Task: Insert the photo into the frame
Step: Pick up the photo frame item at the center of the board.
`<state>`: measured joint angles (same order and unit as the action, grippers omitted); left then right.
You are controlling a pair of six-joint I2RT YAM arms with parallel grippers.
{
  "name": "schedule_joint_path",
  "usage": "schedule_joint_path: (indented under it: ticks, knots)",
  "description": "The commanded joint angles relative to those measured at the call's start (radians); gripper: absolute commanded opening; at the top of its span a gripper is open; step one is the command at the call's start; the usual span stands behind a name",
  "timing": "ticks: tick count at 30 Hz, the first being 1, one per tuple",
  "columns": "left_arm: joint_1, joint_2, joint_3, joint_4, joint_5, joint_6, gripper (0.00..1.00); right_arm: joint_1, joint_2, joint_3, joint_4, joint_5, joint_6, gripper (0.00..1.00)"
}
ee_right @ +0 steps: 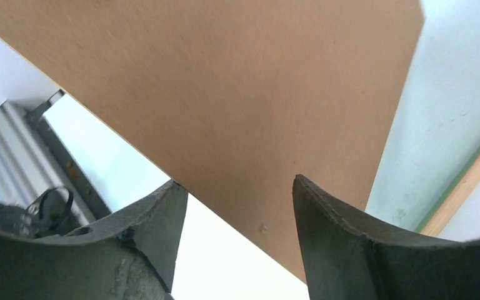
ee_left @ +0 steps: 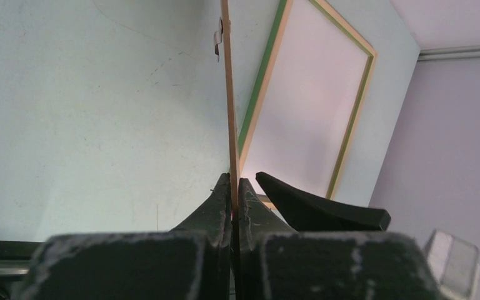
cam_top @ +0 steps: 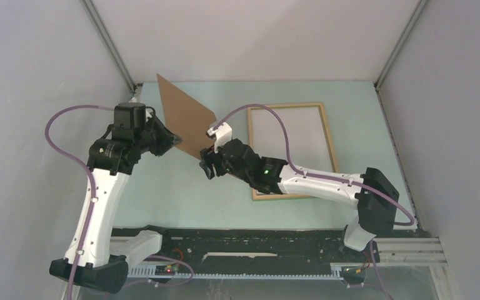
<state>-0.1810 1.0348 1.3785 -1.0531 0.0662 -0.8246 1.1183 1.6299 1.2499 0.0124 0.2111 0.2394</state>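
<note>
The frame [cam_top: 284, 105] lies flat at the right of the table, its pale wood edge up, and its inside looks plain whitish. In the left wrist view the frame [ee_left: 357, 106] shows green and wood edges. No blue print shows in any view. My left gripper [cam_top: 174, 140] is shut on the lower edge of the brown backing board [cam_top: 184, 115] and holds it tilted up off the table. That board is edge-on in the left wrist view [ee_left: 228, 94]. My right gripper [cam_top: 207, 164] is open just below the board's near corner [ee_right: 237, 94], its fingers [ee_right: 325, 225] apart and empty.
Grey walls close in the pale green table [cam_top: 181, 187] on three sides. A black rail [cam_top: 256, 244] with both arm bases runs along the near edge. My right arm lies across the frame's lower part.
</note>
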Motion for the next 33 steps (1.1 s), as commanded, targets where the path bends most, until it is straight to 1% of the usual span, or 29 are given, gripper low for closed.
schedule_joint_path:
  ticks: [1,7,11,13,14,17,18,19,21,23,24,26,27,28,30,31,32,33]
  knots:
    - [-0.005,-0.012,0.071,0.084,0.026,-0.024,0.00,0.042,0.050,0.096,0.050,0.260,-0.049,0.68]
    - [-0.003,-0.014,0.066,0.071,0.000,-0.039,0.00,0.074,0.140,0.202,0.086,0.369,-0.148,0.59]
    - [-0.003,-0.011,0.065,0.069,0.011,-0.047,0.00,0.080,0.211,0.273,0.095,0.402,-0.195,0.52]
    - [-0.003,-0.014,0.065,0.066,0.009,-0.052,0.00,0.087,0.241,0.316,0.085,0.405,-0.209,0.47]
    - [-0.003,-0.017,0.066,0.063,0.004,-0.055,0.00,0.095,0.252,0.329,0.093,0.421,-0.223,0.44]
    - [-0.003,-0.024,0.066,0.059,-0.011,-0.065,0.00,0.117,0.282,0.336,0.149,0.485,-0.268,0.41]
    - [-0.003,-0.025,0.066,0.058,-0.016,-0.068,0.00,0.125,0.290,0.335,0.173,0.512,-0.283,0.36]
    - [-0.003,-0.026,0.066,0.058,-0.016,-0.071,0.00,0.130,0.298,0.333,0.195,0.539,-0.302,0.29]
    - [-0.003,-0.024,0.061,0.059,-0.020,-0.076,0.00,0.133,0.312,0.334,0.237,0.575,-0.335,0.19]
    - [-0.003,-0.024,0.054,0.058,-0.025,-0.084,0.00,0.133,0.315,0.331,0.268,0.590,-0.348,0.08]
    - [-0.003,-0.025,0.049,0.062,-0.026,-0.090,0.00,0.130,0.314,0.329,0.276,0.590,-0.350,0.01]
    - [-0.003,-0.025,0.036,0.078,-0.015,-0.092,0.00,0.122,0.306,0.321,0.275,0.584,-0.326,0.00]
    - [-0.003,-0.027,0.028,0.098,0.003,-0.083,0.02,0.115,0.297,0.311,0.264,0.571,-0.293,0.00]
    - [-0.003,-0.025,0.024,0.113,0.012,-0.070,0.13,0.100,0.281,0.293,0.246,0.552,-0.254,0.00]
    - [-0.003,-0.015,0.038,0.126,0.027,-0.026,0.48,0.069,0.226,0.225,0.228,0.494,-0.140,0.00]
    - [-0.003,-0.010,0.057,0.132,0.037,-0.001,0.63,0.053,0.192,0.182,0.236,0.469,-0.082,0.00]
    - [-0.003,-0.008,0.069,0.141,0.046,0.022,0.75,0.035,0.157,0.135,0.237,0.441,-0.021,0.00]
    - [-0.003,-0.009,0.081,0.155,0.056,0.041,0.83,0.015,0.121,0.092,0.238,0.413,0.032,0.00]
